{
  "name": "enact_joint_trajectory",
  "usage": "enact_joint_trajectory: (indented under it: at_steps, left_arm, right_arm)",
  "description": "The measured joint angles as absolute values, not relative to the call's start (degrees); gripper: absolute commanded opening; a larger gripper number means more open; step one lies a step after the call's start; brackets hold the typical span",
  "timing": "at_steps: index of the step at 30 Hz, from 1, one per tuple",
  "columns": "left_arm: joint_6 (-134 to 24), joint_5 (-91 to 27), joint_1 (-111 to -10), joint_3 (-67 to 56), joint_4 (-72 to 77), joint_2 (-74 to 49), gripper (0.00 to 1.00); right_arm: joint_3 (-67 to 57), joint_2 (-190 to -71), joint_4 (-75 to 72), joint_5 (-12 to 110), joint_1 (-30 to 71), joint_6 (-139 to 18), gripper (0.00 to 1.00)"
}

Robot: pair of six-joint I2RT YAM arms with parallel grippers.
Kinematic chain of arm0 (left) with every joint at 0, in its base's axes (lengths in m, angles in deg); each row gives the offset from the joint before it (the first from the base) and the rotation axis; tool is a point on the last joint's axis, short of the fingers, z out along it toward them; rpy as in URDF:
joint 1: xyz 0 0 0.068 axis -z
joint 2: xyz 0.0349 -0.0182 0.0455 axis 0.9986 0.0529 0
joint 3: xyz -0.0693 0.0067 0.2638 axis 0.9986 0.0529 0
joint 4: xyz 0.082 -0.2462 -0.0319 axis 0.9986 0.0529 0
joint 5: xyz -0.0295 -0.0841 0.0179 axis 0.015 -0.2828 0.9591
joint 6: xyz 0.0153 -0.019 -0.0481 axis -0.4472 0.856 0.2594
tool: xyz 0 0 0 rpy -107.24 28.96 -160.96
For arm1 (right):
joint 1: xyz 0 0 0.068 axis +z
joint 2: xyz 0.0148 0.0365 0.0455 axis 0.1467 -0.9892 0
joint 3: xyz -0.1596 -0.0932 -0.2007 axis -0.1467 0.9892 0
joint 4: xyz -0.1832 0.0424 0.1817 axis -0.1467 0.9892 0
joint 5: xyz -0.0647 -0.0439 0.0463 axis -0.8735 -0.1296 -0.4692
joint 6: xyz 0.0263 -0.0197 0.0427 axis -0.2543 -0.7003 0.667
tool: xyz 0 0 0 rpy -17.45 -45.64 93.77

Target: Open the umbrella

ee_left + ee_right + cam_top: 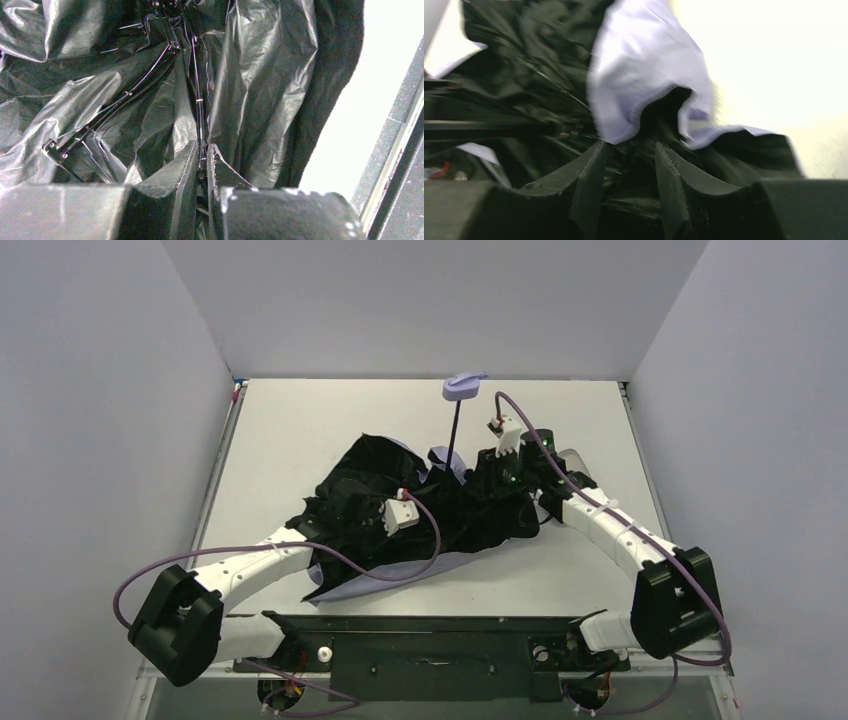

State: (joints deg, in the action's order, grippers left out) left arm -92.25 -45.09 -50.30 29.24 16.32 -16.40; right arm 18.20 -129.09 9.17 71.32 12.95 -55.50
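The umbrella (455,515) lies half spread in the middle of the table, black underside up, with pale lilac fabric showing at its near edge. Its thin black shaft (453,435) slants up to the lilac handle (462,387). My left gripper (375,505) is sunk in the left part of the canopy. In the left wrist view it (202,150) is shut on a thin metal rib (198,100). My right gripper (497,475) is at the canopy's right side near the shaft. In the right wrist view it (629,150) is closing on bunched black fabric below a lilac fold (644,75).
The white table (300,430) has grey walls on three sides. A black rail (440,640) runs along the near edge between the arm bases; it also shows in the left wrist view (400,150) beside a bare strip of table (360,115).
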Motion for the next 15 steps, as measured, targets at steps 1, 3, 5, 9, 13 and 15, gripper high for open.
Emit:
enact_joint_trajectory:
  at_steps: [1, 3, 5, 9, 13, 15]
  left_arm:
    - [-92.1, -45.1, -50.3, 29.2, 16.2, -16.4, 0.0]
    - [-91.8, -45.2, -50.3, 29.2, 15.9, -16.4, 0.0]
    - [-91.7, -45.3, -50.3, 29.2, 15.9, -16.3, 0.0]
    - [-91.8, -45.4, -50.3, 29.2, 15.9, -16.3, 0.0]
    - [-91.8, -45.5, -50.3, 29.2, 15.9, -16.3, 0.0]
    - [-91.8, -45.5, -50.3, 29.2, 15.9, -16.3, 0.0]
  right_arm:
    - [18.2, -127.9, 8.1, 71.9, 13.5, -54.5, 0.34]
    - [18.2, -125.6, 6.3, 72.6, 14.8, -52.0, 0.33]
    - [18.5, -124.0, 4.6, 72.9, 15.7, -49.6, 0.32]
    - [19.1, -122.8, 1.0, 72.2, 16.8, -44.7, 0.29]
    - [19.1, -125.8, -2.2, 70.4, 18.7, -41.3, 0.26]
    - [19.1, -128.5, -3.0, 69.7, 19.4, -39.8, 0.26]
